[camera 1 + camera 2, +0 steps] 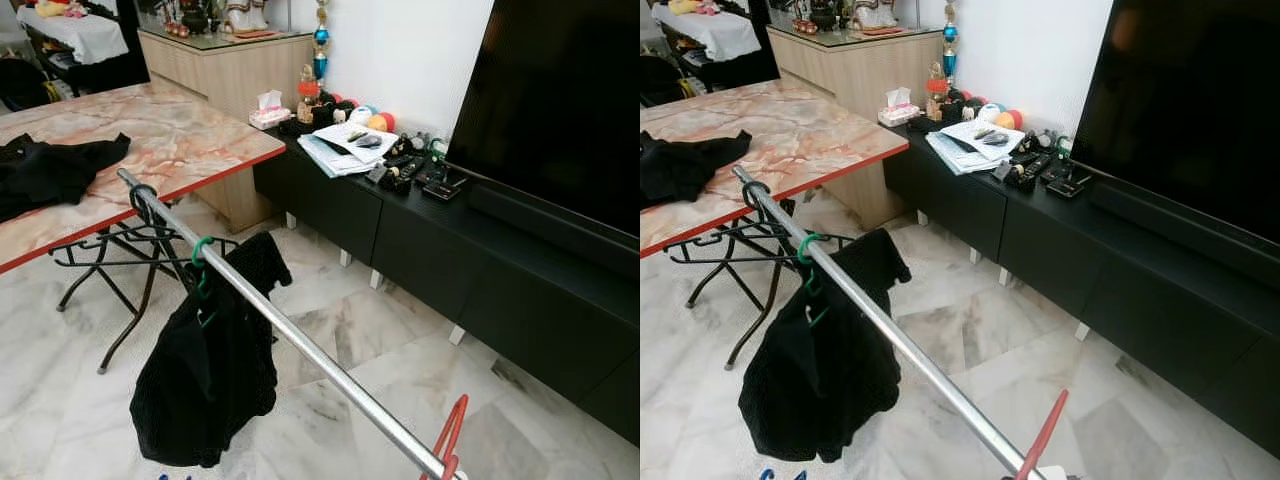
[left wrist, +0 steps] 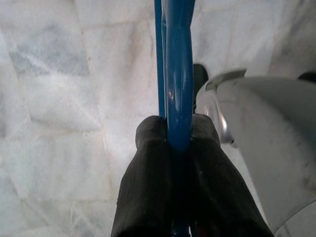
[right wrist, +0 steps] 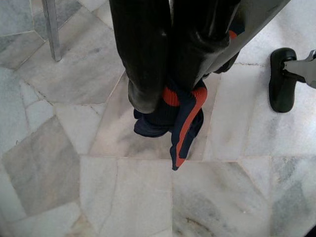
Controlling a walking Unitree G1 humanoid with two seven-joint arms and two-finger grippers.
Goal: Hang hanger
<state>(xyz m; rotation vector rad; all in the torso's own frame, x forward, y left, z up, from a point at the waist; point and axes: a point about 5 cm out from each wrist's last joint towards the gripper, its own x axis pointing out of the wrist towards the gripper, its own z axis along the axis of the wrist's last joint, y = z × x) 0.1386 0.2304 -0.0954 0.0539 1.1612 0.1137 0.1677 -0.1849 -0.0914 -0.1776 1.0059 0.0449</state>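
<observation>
Marble, pink-veined and edged in red, tops the worktop (image 1: 170,135) at the far left, with a crumpled black cloth (image 1: 50,172) lying on it. From its corner a long silver metal rail (image 1: 290,330) runs down toward the robot. A black garment on a green plastic hanger (image 1: 203,262) already hangs from the rail's upper part, the hook over the bar. The left pincer (image 2: 177,136) is clamped on a blue plastic hanger (image 2: 177,64), which sticks out along the fingers above the pale marble floor (image 1: 380,360); blue tips (image 1: 780,475) peek in at the lower edge of the head view, below the garment. Nearer the robot, a red plastic hanger (image 1: 448,440) rises beside the rail's near end. The right pincer (image 3: 168,101) is closed on a navy cloth item with orange trim (image 3: 180,118), held low over the floor. To the right stands a long black TV cabinet (image 1: 420,240) cluttered with papers and remotes (image 1: 395,165), below a large dark screen (image 1: 560,100).

The blue hanger probably goes up next, on the bare stretch of rail between the green hanger and the red one. To do it well, the left arm should lift the hook clearly above the bar, open side facing the rail, then lower it until the bar seats in the curve before the fingers part. Staying clear of the hung garment avoids dragging it along the rail.
</observation>
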